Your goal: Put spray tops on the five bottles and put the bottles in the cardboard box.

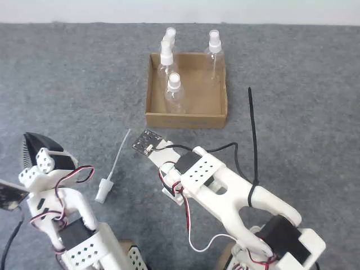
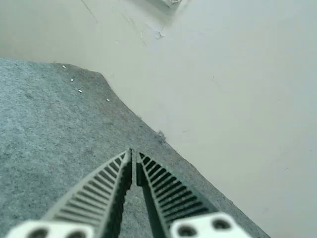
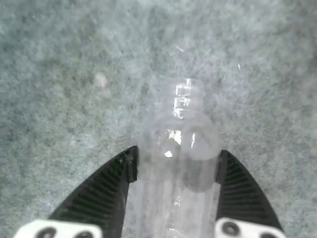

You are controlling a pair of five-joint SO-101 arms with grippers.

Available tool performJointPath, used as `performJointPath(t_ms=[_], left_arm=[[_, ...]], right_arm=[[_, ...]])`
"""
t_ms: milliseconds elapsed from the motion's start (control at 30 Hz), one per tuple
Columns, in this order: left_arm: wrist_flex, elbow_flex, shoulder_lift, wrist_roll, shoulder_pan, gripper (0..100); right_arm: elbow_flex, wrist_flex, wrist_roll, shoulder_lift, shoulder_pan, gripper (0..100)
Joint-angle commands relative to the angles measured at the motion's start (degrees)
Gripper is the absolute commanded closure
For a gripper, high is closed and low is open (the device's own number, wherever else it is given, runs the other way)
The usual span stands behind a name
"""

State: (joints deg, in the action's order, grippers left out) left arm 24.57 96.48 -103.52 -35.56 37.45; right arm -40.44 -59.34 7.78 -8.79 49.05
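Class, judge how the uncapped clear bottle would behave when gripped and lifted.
The bottle looks empty and thin-walled, so it is probably light and easily dented. Its smooth round sides may slip in the right gripper. Laid on the mat, it would likely roll.

Spray top (image 1: 104,188) on mat (image 1: 67,84) front-left of box (image 1: 185,120) w/ btls (image 1: 175,93) inside.

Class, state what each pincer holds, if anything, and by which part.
Right pincer grips the uncapped clear bottle by its body, below the shoulder; left pincer holds nothing.
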Motion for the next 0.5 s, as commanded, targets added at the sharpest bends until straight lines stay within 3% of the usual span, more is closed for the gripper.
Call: performJointPath(t_ms=[0,267,467], left_arm=[[-1.76,-0.57,-0.88,0.62,-0.18,99],[-1.76,-0.57,-0.88,0.62,-0.18,99],[-1.76,-0.57,-0.88,0.62,-0.18,99]], right_arm=[[0.62,1.19,0.35,-0.92,0.57,79.5],[0.62,0.75,0.26,-0.92,0.57,70.1],[0.62,1.19,0.62,-0.92,0.57,71.9]])
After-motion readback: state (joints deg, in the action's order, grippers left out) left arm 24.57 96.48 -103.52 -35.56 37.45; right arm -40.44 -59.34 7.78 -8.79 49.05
